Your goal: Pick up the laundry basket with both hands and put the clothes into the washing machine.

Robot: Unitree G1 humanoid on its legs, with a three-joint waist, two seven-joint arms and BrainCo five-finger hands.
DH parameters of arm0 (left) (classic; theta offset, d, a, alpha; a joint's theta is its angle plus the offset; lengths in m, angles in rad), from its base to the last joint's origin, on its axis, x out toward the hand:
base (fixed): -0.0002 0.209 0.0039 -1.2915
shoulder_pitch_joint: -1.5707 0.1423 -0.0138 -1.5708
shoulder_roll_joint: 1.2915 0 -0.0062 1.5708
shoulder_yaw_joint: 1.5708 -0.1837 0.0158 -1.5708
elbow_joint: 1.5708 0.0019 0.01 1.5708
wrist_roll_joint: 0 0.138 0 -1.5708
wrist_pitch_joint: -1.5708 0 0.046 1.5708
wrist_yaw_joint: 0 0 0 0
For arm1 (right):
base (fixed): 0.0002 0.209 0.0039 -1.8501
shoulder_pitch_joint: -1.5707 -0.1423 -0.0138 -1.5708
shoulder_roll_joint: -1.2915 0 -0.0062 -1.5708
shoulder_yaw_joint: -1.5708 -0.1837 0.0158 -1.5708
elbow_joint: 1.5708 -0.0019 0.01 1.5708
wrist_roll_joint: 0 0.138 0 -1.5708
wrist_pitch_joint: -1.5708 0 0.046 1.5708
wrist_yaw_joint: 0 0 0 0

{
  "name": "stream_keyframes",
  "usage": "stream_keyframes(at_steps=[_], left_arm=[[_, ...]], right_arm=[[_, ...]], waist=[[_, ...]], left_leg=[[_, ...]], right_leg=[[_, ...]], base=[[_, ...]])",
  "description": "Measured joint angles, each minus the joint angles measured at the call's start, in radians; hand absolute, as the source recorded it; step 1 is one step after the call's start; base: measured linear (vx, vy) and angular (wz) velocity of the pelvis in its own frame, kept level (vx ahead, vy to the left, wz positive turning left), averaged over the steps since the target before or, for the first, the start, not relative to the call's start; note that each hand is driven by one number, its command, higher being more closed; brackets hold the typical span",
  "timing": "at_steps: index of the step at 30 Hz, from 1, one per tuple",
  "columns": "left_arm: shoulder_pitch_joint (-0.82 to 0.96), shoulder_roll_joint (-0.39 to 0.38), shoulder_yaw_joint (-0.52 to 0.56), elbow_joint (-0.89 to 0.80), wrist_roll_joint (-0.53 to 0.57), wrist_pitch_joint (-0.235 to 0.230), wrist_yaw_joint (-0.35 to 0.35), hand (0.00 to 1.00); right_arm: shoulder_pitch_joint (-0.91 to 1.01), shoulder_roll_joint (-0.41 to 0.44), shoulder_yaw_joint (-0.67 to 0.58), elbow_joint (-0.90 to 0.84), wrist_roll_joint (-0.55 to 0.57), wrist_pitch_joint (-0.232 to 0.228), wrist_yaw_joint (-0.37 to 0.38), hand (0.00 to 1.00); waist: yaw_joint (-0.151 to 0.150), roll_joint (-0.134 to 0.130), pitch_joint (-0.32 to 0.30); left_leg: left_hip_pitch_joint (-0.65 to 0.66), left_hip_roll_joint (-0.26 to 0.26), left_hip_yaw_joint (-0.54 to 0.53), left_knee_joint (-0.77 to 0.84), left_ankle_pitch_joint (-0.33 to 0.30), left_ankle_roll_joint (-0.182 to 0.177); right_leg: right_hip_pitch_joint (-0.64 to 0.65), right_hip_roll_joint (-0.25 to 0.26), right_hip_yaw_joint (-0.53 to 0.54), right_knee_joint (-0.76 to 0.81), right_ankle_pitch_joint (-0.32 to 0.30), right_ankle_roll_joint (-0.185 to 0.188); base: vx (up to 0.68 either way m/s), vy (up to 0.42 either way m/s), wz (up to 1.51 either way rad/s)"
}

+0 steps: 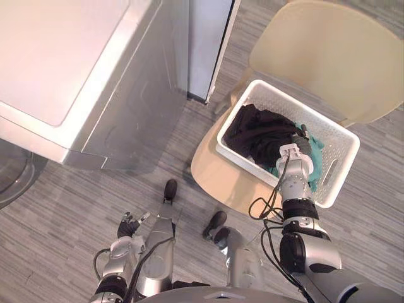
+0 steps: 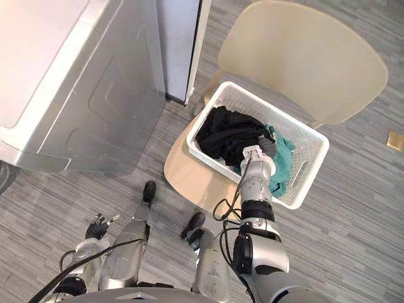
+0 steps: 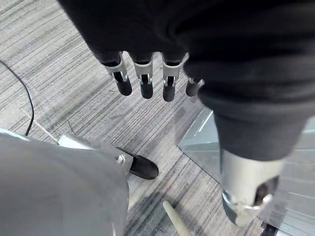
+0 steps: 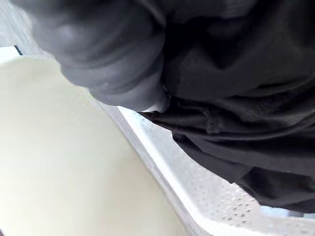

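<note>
The white perforated plastic laundry basket (image 1: 332,174) sits on the seat of the pale cream plastic chair (image 1: 328,50), beside the silver-grey washing machine (image 1: 95,76). A heap of black clothes (image 1: 259,132) fills the basket's end nearer the machine, with a teal garment (image 2: 285,154) tucked against the other end. The right hand (image 1: 302,144) is down on that black heap, and I cannot tell how its fingers stand. The left hand (image 1: 129,224) hangs low over the grey striped floor (image 1: 76,189), fingers (image 3: 142,83) straight and relaxed, holding nothing.

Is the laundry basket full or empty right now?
Partly full: black clothes and a teal garment lie inside the white laundry basket on the chair.
</note>
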Motion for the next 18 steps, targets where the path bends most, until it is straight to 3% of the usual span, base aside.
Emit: stream_keyframes(at_steps=[9,11,18], left_arm=[[0.071,0.000,0.047,0.086,0.042,0.018,-0.011,0.00],[0.090,0.002,0.080,0.099,0.068,0.028,-0.020,0.00],[0.128,0.004,0.144,0.152,0.142,0.053,-0.020,0.00]], right_arm=[[0.127,0.026,0.003,-0.077,0.010,-0.004,0.003,1.00],[0.146,0.021,0.016,-0.077,-0.041,-0.002,0.009,1.00],[0.179,-0.007,0.030,-0.076,-0.068,0.003,0.030,1.00]], waist=[[-0.028,-0.002,-0.149],[-0.034,0.001,-0.185],[-0.046,0.006,-0.216]], left_leg=[[0.124,-0.009,0.020,-0.002,-0.033,-0.016],[0.139,-0.002,0.029,-0.002,-0.040,-0.026],[0.171,0.004,0.038,-0.004,-0.050,-0.023]], right_leg=[[0.159,0.013,0.004,-0.108,0.010,0.033],[0.186,0.033,0.015,-0.157,0.033,0.036],[0.254,0.069,0.036,-0.286,0.104,0.041]], base=[[0.07,-0.020,0.00],[0.03,-0.027,-0.14],[-0.01,-0.004,-0.12]])
